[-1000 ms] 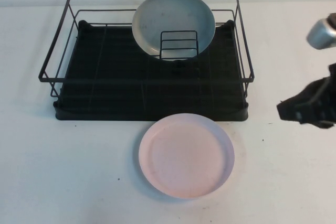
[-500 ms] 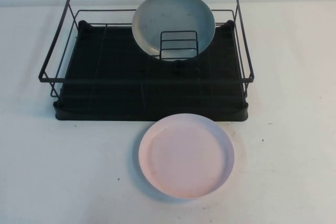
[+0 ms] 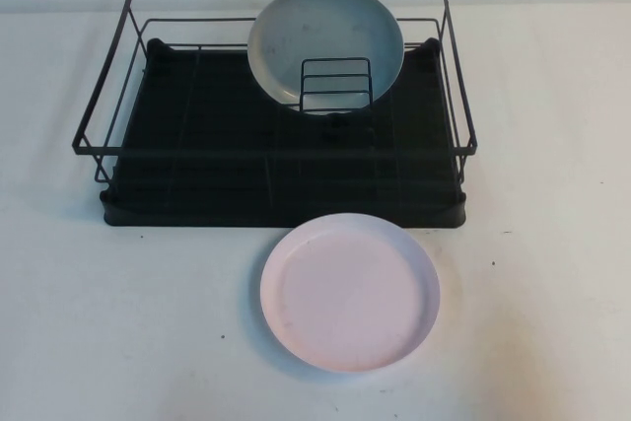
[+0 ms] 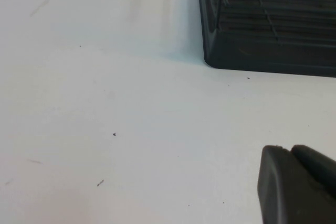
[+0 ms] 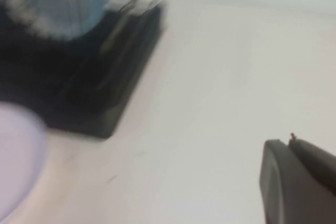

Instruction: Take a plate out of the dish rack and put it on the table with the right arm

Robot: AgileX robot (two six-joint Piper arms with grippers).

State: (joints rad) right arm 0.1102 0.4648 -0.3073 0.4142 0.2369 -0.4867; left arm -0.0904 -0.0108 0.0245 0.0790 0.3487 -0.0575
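Pink plate: the plate (image 3: pixel 350 292) lies flat on the table (image 3: pixel 118 322), right side up, its low rim showing all round. It sits just in front of the dish rack's near edge, a little to the right of the rack's middle, close to the tray but not touching it. In the right wrist view a pale pink blur (image 5: pixel 16 156) at the frame's edge is this same plate.

Dish rack: the dish rack (image 3: pixel 118 96) stands farther back on the table, a black wire frame on a black ribbed tray. One corner of the tray shows in the left wrist view (image 4: pixel 252 51) and, out of focus, in the right wrist view (image 5: pixel 89 103).

Grey-blue plate: a grey-blue plate (image 3: pixel 325 32) stands on edge inside the rack, leaning toward the back rail, behind the small wire divider (image 3: pixel 335 84).

Table: white, with a few tiny dark specks near the plate.

Right gripper: the right gripper (image 5: pixel 302 182) is off the overhead view; only a dark finger shows in its own camera, above bare table to the right of the rack. Its jaws are closed together, with nothing held.

Left gripper: the left gripper (image 4: pixel 296 184) is likewise out of the overhead view, above bare table near the rack's left front corner. It is closed too, with nothing held.
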